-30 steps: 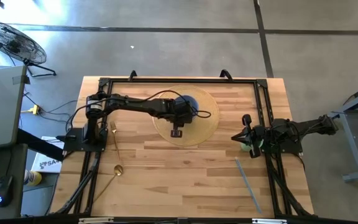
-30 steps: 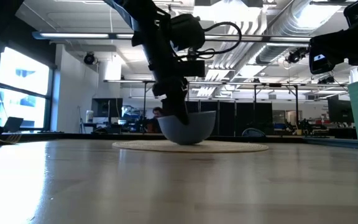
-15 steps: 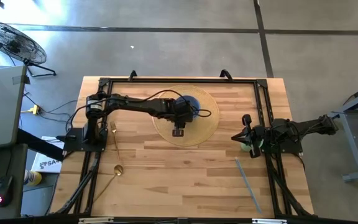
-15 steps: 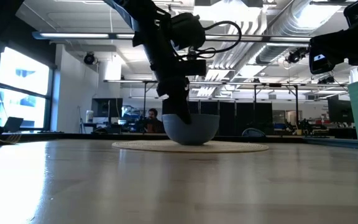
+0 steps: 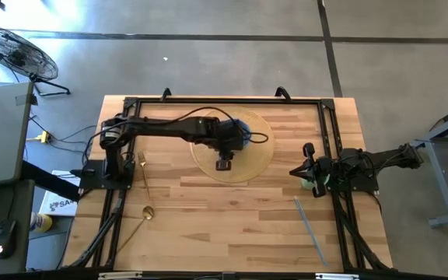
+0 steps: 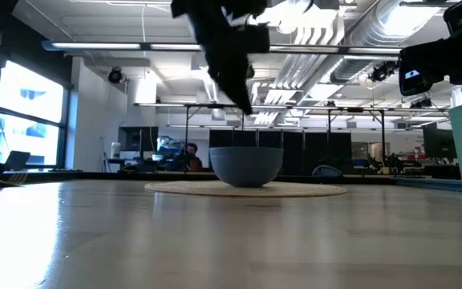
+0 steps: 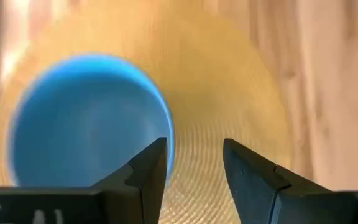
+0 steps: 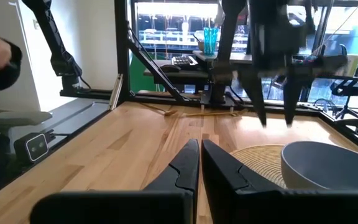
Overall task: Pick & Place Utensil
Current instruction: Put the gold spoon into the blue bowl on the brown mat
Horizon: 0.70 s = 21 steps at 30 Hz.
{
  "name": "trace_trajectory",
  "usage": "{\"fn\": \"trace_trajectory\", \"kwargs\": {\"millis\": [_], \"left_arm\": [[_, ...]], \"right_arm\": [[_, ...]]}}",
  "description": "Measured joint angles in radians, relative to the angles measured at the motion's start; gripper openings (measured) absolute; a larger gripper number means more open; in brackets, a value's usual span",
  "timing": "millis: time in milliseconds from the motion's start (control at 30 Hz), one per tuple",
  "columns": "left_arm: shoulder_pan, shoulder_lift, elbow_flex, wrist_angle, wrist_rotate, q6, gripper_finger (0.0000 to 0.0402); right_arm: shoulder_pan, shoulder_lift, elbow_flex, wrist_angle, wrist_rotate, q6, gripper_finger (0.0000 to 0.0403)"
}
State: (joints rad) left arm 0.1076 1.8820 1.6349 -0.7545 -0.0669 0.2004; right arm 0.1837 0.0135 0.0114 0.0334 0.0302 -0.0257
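The left gripper (image 5: 224,148) hangs empty, fingers parted, above the blue bowl (image 5: 236,131) on its woven mat (image 5: 257,152). The gold fork (image 5: 141,167) and spoon (image 5: 138,221) lie well off beside its arm's base. The right gripper (image 5: 300,169), pinched shut, waits far across.

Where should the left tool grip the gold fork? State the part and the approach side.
Grip the gold fork at mid-handle, coming straight down from above. It lies flat on the table, its long thin handle running along the left frame rail with tines toward the far edge, so the fingers should close across the handle's width. The left tool currently hangs open over the woven mat.
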Motion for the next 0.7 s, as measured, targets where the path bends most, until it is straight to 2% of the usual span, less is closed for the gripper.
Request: {"fn": "trace_trajectory", "kwargs": {"millis": [167,333,467,700], "left_arm": [[-0.063,0.000,0.162,-0.289,0.009,-0.103,0.0152],[-0.149,0.000,0.218,-0.570,0.009,-0.224,0.0152],[-0.234,-0.001,0.201,-0.740,0.006,-0.342,0.0152],[-0.391,-0.001,0.041,-0.817,0.015,-0.560,0.0152]], "right_arm": [[0.000,0.000,0.000,-0.001,0.000,0.000,0.0012],[0.000,0.000,0.000,0.000,0.000,0.000,0.0012],[0.000,0.000,0.000,0.000,0.000,0.000,0.0012],[0.000,0.000,0.000,0.000,0.000,0.000,0.0012]]}}
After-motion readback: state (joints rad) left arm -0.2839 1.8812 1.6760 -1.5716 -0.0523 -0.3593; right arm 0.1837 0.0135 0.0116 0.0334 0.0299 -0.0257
